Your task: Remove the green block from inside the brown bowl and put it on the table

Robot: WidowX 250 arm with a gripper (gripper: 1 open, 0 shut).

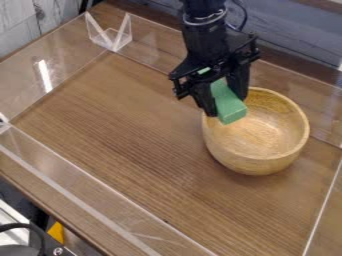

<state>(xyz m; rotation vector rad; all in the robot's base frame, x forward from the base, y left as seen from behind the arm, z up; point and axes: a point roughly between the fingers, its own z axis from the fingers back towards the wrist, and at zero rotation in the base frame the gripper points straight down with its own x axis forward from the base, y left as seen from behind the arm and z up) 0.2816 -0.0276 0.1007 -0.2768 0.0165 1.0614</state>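
Green block hangs clenched between the jaws of the black gripper, tilted, above the left rim of the brown bowl and clear of its hollow; the bowl sits near the right edge of the wood-grain table; clear acrylic walls border the tabletop.

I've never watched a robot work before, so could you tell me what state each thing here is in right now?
Gripper: shut on the block, pointing steeply down.
Block: held in the air, tilted, over the bowl's left rim.
Bowl: upright on the table, nothing inside.
Table: bare wood, the block not yet on it.
Acrylic walls: standing around the table's edges.
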